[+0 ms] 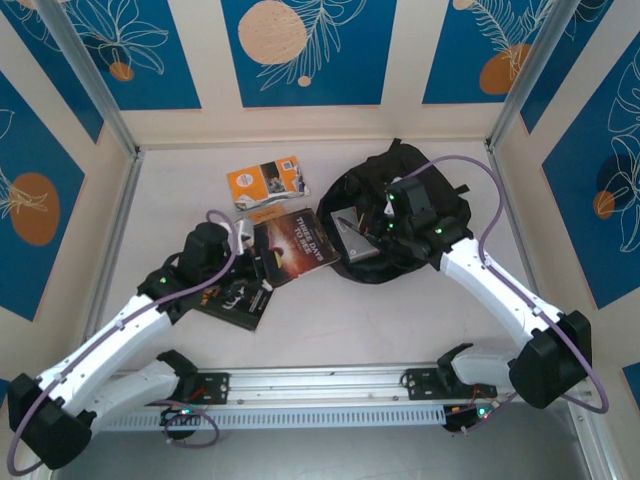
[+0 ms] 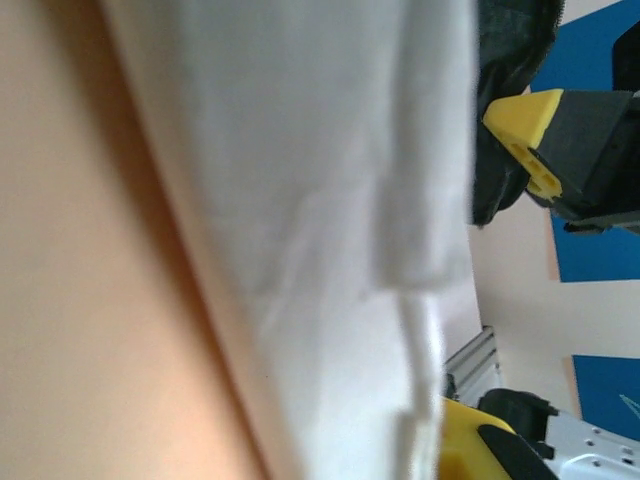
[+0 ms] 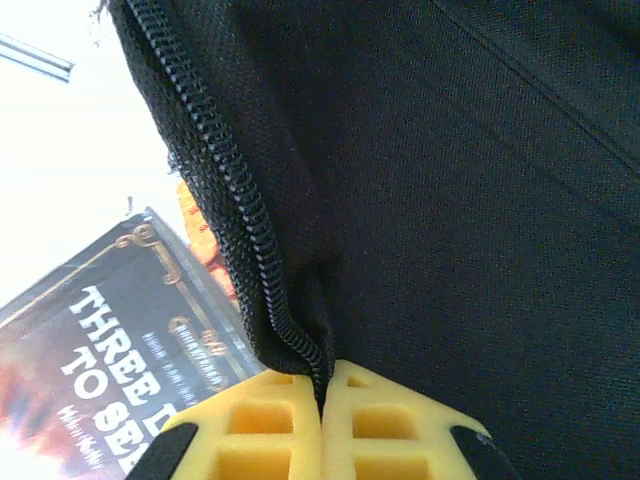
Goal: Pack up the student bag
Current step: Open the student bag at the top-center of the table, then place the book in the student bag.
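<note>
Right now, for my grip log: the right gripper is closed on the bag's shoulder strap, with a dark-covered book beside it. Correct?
Not the strap: the right wrist view shows the right gripper closed on the student bag at its zipper edge, with the dark-covered book beside it.

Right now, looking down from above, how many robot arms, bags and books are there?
Robot arms: 2, left arm, right arm
Backpack: 1
Books with covers showing: 3, orange book, Three Days to See book, dark book
Grey flat item in the backpack: 1
Total: 7
</note>
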You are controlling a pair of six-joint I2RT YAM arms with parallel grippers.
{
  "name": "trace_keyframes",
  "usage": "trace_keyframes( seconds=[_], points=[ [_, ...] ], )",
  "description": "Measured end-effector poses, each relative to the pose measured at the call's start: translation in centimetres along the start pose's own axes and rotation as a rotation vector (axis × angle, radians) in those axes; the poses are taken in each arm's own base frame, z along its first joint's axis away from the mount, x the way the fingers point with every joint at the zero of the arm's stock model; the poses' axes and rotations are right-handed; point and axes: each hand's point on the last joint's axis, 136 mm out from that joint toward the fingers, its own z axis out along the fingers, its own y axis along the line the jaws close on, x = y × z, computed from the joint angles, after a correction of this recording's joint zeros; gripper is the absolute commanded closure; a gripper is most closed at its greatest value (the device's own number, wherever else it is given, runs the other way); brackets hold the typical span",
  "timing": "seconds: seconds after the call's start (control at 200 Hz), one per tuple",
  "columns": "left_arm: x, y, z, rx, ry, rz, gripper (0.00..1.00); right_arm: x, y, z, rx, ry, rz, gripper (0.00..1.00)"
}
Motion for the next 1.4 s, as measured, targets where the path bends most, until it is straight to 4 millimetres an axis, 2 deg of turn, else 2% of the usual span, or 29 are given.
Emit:
trace_keyframes(
  seconds=[0.325, 0.5, 0.635, 0.845, 1.13, 1.4],
  points=[
    [-1.1, -2.1, 5.3, 0.089, 0.057, -0.085, 1.00, 0.0, 1.3, -1.5, -0.055, 0.003, 0.161, 1.00],
    [-0.5, -1.6, 9.3, 0.073, 0.125, -0.132, 1.00, -0.2, 2.2, -2.7, -0.055, -0.001, 0.190, 1.00],
    [-0.8, -1.6, 11.5, 0.072, 0.155, -0.148, 1.00, -0.6, 3.1, -4.3, -0.061, -0.022, 0.203, 1.00],
    [-2.0, -3.5, 14.3, 0.149, 0.181, -0.146, 1.00, -0.4, 4.3, -5.7, -0.073, -0.023, 0.184, 1.00],
    [-0.2, -5.5, 16.5, 0.195, 0.268, -0.126, 1.00, -0.3, 4.4, -6.3, -0.080, -0.023, 0.185, 1.00],
    [1.8, -6.9, 22.1, 0.232, 0.371, -0.100, 1.00, -0.6, 4.0, -6.6, -0.063, -0.054, 0.208, 1.00]
  ],
)
